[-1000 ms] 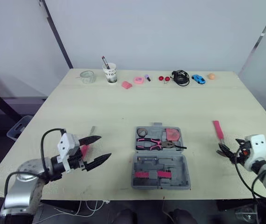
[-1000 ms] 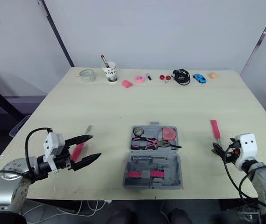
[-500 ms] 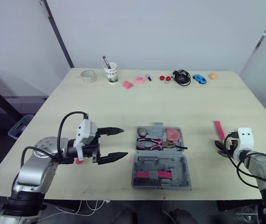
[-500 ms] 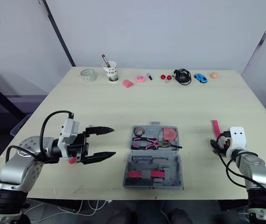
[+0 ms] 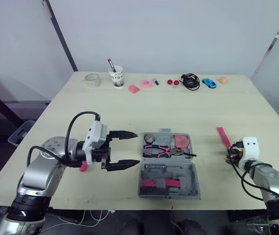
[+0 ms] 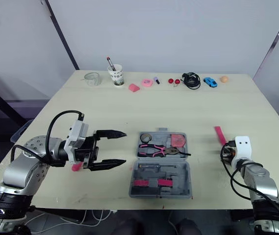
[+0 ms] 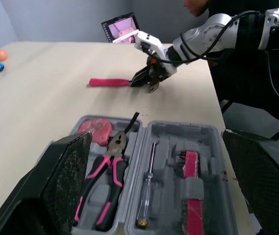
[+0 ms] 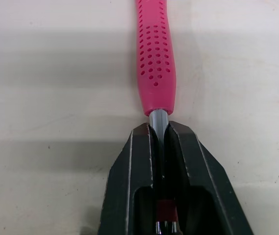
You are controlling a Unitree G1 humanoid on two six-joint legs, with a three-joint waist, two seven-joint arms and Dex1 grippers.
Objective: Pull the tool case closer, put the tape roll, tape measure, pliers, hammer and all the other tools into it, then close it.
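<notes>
The tool case [image 5: 168, 166] lies open in the middle of the worktop [image 5: 129, 107], close to the front edge, so I judge that pulling it closer is done. In its far half I see the pliers [image 5: 161, 151]. Beside them are a dark ring that I take for the tape roll [image 5: 149, 139] and a reddish round thing that I take for the tape measure [image 5: 181, 141]. In the near half there is a screwdriver [image 7: 146, 183] and a pink holder [image 7: 190, 196].

The hammer [image 5: 223, 137] is not yet in the case. It is well apart from it, toward the right edge of the worktop. One small pink thing [image 5: 83, 167] also lies on the worktop to the left of the case, partly behind my left arm, and I cannot tell what it is. So what is left, as I judge it, is to put in the hammer and perhaps this pink thing, and then to close the lid.

My right hand [image 8: 159, 128] is clenched on the metal shaft of the hammer, just below the pink grip, which points to the far edge. Whether the grip rests on the worktop or is lifted, I cannot tell.

My left hand [image 5: 137, 148] is wide open and grasps nothing. Its fingertips are well above the worktop, to the left of the case, and do not touch it.
</notes>
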